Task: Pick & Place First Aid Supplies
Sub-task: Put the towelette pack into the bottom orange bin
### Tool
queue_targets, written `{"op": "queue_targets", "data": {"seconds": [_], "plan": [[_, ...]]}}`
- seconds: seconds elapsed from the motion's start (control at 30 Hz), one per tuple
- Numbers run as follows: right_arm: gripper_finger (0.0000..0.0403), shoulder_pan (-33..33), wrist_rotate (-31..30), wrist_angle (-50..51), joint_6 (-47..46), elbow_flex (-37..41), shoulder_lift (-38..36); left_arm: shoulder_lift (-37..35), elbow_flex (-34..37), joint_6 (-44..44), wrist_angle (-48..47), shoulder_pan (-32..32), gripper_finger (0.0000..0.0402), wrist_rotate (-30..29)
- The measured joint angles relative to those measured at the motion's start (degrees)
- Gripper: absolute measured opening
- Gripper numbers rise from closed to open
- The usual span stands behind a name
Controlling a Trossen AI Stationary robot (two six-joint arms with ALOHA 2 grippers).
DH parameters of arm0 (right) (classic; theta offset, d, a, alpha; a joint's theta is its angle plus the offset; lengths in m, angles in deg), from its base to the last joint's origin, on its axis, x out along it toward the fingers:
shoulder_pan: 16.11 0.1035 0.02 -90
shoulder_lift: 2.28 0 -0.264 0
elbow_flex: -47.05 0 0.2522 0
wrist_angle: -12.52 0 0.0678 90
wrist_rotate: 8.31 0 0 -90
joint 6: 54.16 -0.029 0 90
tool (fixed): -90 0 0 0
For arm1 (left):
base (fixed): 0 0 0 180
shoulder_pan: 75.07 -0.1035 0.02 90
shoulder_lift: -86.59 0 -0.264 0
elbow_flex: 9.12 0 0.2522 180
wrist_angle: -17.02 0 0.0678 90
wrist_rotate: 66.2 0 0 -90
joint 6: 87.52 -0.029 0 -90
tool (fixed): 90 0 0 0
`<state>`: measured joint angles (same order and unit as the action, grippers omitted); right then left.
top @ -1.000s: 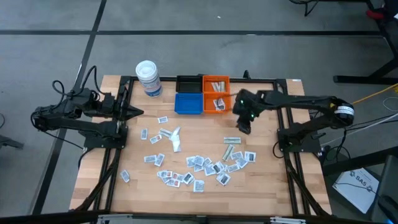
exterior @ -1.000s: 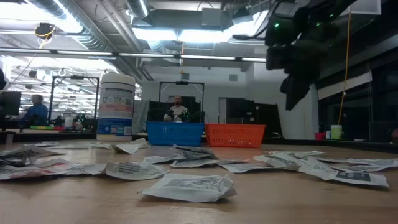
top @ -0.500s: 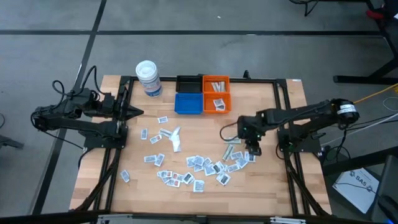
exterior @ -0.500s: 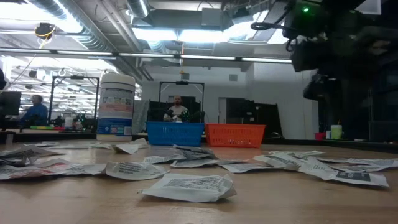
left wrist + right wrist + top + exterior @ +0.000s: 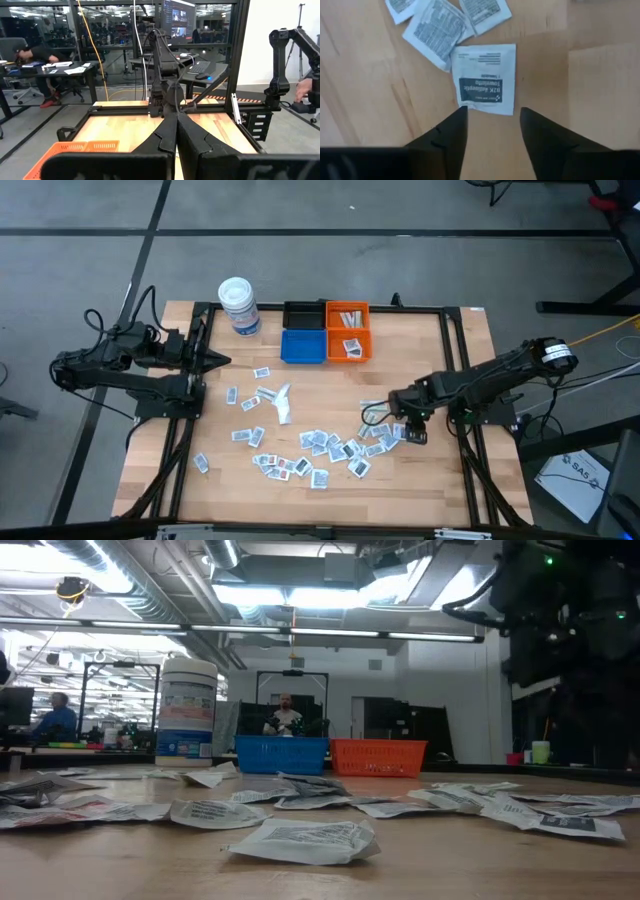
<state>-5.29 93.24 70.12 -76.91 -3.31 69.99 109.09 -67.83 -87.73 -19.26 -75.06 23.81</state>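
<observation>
- High view: A light wooden counter [image 5: 440,480] with a black frame stands on a grey floor [image 5: 300,240]. Many small flat white sachets [image 5: 320,448] lie spread over the middle and near part of the counter. At the far edge stand a white round tub with a lid [image 5: 239,306] and four small bins in two rows of two: a black bin [image 5: 303,315] behind a blue plastic bin [image 5: 303,346], and beside them two orange plastic bins, one behind the other, with a few sachets inside. The left gripper [image 5: 222,361] rests at the left edge, pinched tight with nothing in it. The right gripper [image 5: 412,428] is low over the right end of the sachets.
- Low view: The sachets lie flat on the wood. Behind them are the tub, the blue bin and the orange bin. Beyond is a big room with ceiling lights and pipes. A person [image 5: 286,717] sits far back, and another person [image 5: 58,718] sits at a desk.
- Left wrist view: The two dark fingers press together. Far off, a person bends over a desk [image 5: 60,67].
- Right wrist view: The right gripper's fingers [image 5: 447,137] are spread apart and hold nothing. A white sachet with a dark printed label [image 5: 484,79] lies on the wood just ahead, with more sachets beside it.
</observation>
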Motion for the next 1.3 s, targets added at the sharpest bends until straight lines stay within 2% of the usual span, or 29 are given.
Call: {"op": "queue_targets", "data": {"seconds": [0.2,0.4,0.53,0.97,1.3], "plan": [[0.0246,0.8,0.0,-2.2,-1.7,1.1,0.1,0.0,0.0,0.0,0.0,0.0,0.0004,0.0],[0.0258,2.8,-2.3,-2.9,-0.8,1.4,1.8,0.0,0.0,0.0,0.0,0.0,0.0004,0.0],[0.0251,3.5,-4.6,-3.8,-0.8,1.4,3.7,0.0,0.0,0.0,0.0,0.0,0.0004,0.0],[0.0213,4.7,-5.2,-5.5,-1.9,1.2,8.9,0.0,0.0,0.0,0.0,0.0,0.0004,0.0],[0.0155,4.7,-6.4,-5.5,-4.3,1.3,9.0,0.0,0.0,0.0,0.0,0.0,0.0004,0.0]]}}
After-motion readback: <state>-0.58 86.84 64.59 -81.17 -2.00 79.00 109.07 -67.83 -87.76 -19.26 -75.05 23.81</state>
